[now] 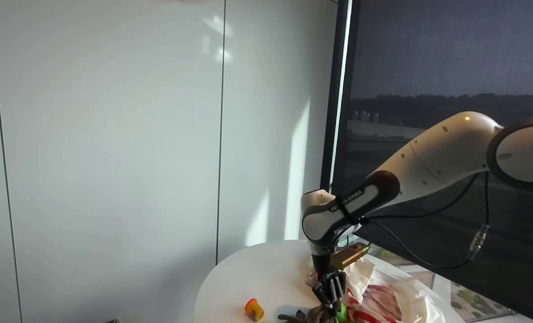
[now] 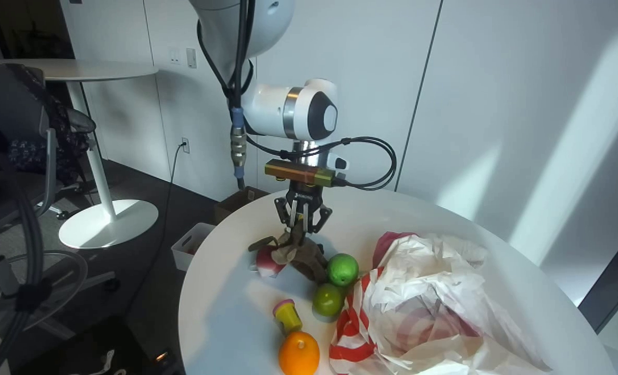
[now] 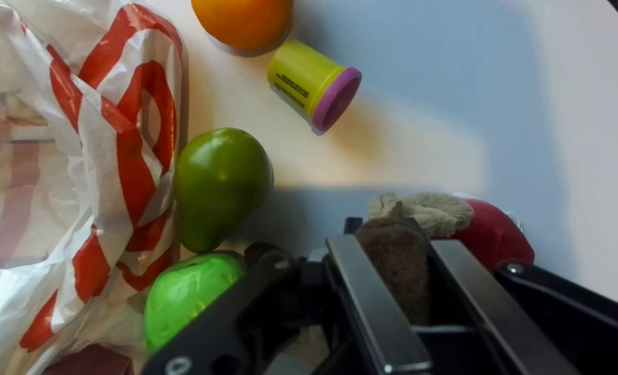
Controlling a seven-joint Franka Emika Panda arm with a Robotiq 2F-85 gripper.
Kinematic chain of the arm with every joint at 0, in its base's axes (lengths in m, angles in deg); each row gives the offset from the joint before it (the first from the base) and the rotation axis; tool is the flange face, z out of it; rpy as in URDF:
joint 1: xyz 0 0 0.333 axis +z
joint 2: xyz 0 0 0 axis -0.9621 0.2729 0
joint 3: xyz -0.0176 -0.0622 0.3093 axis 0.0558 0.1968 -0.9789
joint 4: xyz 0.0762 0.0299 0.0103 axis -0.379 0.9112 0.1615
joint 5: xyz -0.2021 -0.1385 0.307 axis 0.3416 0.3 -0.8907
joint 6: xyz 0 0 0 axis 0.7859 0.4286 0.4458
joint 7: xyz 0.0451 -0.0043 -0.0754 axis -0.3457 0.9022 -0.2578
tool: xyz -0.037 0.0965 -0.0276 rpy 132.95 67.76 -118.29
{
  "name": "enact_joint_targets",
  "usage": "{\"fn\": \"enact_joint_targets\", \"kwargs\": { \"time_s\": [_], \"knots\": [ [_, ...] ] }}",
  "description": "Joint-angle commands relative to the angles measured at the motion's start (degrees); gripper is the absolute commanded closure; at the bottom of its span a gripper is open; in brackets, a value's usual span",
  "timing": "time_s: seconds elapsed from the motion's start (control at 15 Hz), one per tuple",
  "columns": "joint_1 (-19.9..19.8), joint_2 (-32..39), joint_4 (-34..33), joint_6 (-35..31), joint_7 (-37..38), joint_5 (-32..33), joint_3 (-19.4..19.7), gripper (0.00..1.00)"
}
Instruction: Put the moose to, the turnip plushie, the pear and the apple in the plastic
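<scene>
One end effector [image 2: 299,224]: clamped on the moose plushie [image 2: 309,257], between turnip [image 2: 267,262] and apple [image 2: 343,270]; my narrow pinch could slip on lifting
Nearby apple: might roll if I drag sideways
Plastic bag [image 2: 407,276]: crumpled, so trailing plush legs could snag its rim

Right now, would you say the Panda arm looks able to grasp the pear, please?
Probably not yet: its jaws are closed on the moose plushie. In the wrist view nothing covers the pear, though, so it should be reachable once they are free.
</scene>
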Motion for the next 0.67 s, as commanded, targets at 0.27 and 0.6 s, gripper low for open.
{"fn": "enact_joint_targets", "kwargs": {
  "time_s": [0.27, 0.6],
  "knots": [
    [0.42, -4.90, 0.09, -0.81, 0.30, -0.08, 0.49, 0.81],
    [-0.53, -13.50, 1.89, -3.31, 6.76, -0.90, 1.99, 0.81]
  ]
}}
